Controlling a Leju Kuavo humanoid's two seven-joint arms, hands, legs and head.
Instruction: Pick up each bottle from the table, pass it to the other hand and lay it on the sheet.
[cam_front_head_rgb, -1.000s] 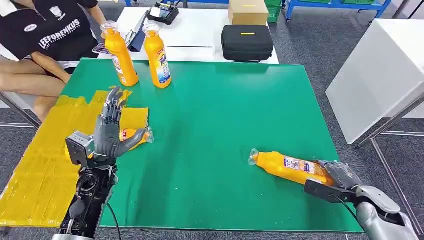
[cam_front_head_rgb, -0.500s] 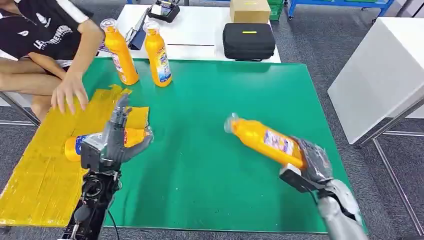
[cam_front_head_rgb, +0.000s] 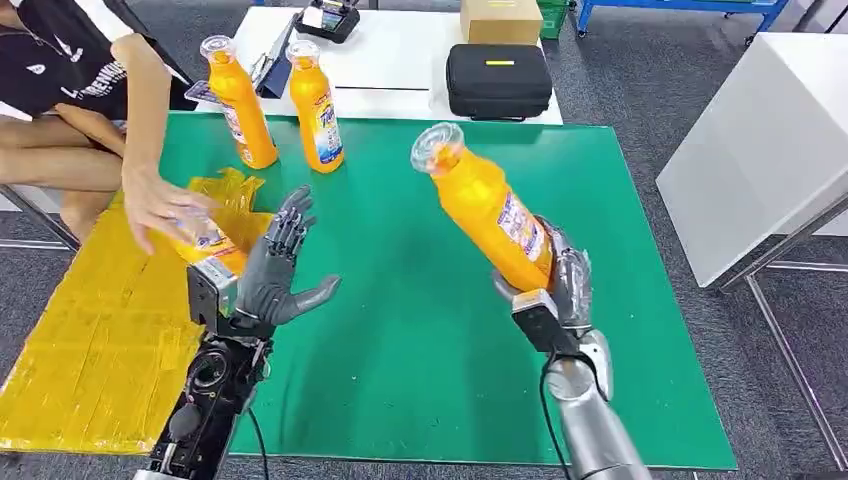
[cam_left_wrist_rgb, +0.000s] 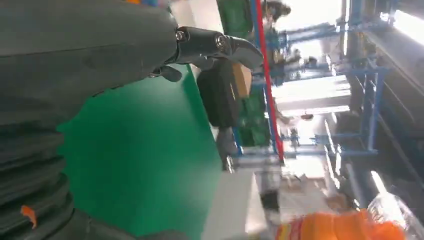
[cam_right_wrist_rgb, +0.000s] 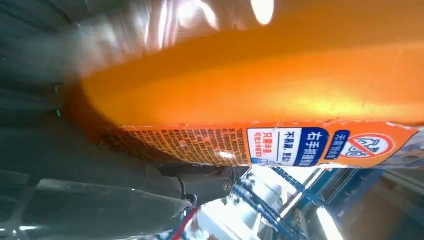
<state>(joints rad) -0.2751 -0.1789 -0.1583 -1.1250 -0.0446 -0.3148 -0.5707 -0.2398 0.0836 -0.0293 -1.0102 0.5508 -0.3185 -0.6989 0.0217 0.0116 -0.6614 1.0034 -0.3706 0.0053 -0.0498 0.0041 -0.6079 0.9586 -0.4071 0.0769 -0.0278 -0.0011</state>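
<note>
right hand (cam_front_head_rgb: 560, 290) gripping bottle (cam_front_head_rgb: 485, 205), mid-table

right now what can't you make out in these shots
- Bottle on the yellow sheet: head view, mostly covered by the person's hand.
- Held bottle base: hidden inside the right hand.
- Label print: right wrist view, partly blurred.
- Left wrist view: bottle blurred, cut off at the edge.

Bright, even light; blurred wrist views

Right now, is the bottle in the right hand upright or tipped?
Tipped. The bottle leans with its clear cap up and toward the robot's left, its base gripped by the right hand above the green table.
</note>
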